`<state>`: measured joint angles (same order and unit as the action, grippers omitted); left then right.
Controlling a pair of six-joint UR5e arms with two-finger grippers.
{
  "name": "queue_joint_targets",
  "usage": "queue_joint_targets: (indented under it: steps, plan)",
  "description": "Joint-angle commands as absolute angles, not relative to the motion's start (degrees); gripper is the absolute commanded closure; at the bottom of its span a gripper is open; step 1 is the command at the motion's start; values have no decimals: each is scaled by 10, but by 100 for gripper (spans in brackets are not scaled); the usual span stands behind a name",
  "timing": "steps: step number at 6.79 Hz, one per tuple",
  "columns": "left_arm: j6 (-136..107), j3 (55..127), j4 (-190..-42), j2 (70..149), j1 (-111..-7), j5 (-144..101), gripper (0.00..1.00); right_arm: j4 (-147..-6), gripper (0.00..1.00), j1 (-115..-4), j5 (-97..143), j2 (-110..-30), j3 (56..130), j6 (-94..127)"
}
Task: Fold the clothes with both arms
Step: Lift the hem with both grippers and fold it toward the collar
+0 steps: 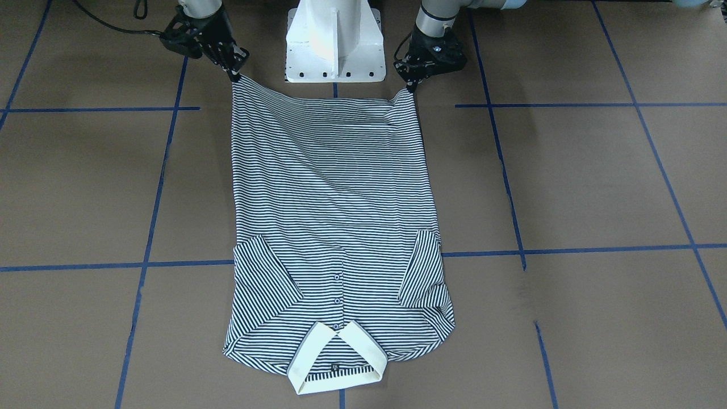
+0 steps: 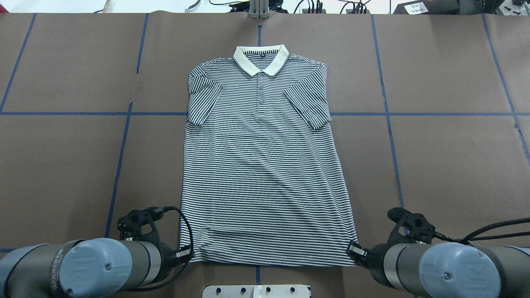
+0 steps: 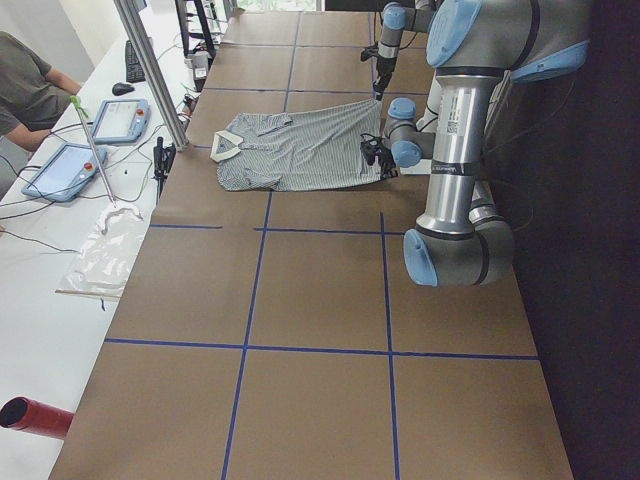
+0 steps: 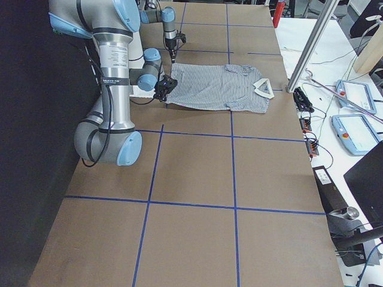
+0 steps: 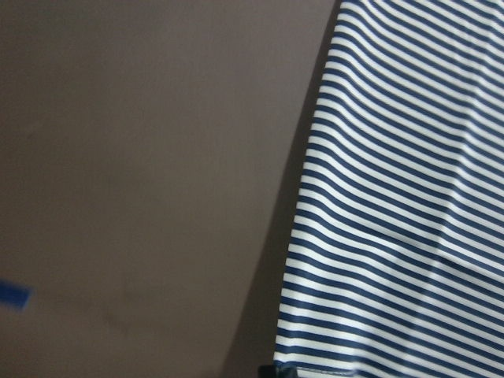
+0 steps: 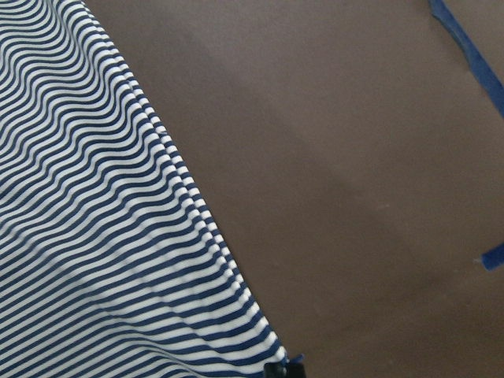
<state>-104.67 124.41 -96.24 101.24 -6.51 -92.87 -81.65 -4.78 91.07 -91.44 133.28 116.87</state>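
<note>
While both arms (image 2: 103,265) crouch low at the tabletop's (image 1: 568,182) robot-side edge, the left gripper (image 1: 410,86) and right gripper (image 1: 234,75) each pinch a hem corner of the polo shirt (image 1: 335,187), spread flat mid-tabletop, collar (image 1: 338,355) toward the operators' edge. Lines of blue tape (image 1: 568,105) grid the brown surface.

Taped brown table (image 1: 596,182); white pedestal (image 1: 335,45)

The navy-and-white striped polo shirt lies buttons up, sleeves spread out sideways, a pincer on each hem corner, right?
No: the overhead exterior view shows both sleeves folded in over the striped polo shirt's front. The left pincer and right pincer do hold its hem corners.
</note>
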Motion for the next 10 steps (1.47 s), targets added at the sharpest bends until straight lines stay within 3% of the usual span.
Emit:
queue_joint_targets:
  steps: [1, 3, 4, 7, 8, 10]
  plan:
    - [-1050, 1318, -890, 1010, -54, -943, 100, -817, 100, -45, 911, -939, 1371, 1180]
    - [-1012, 1297, -893, 1053, -131, -959, 100, -817, 100, -148, 912, -916, 1354, 1146]
    - [-971, 1237, -889, 1119, -197, -964, 100, -817, 100, -198, 911, -851, 1293, 1076]
    - [-855, 1045, -1007, 1183, -369, -963, 100, -818, 100, -376, 939, -677, 1087, 952]
    - [-814, 1009, -1029, 1201, -403, -962, 100, -815, 100, -431, 985, -625, 994, 897]
    - [-806, 852, -1136, 1257, -423, -932, 100, -810, 100, -475, 1018, -473, 768, 865]
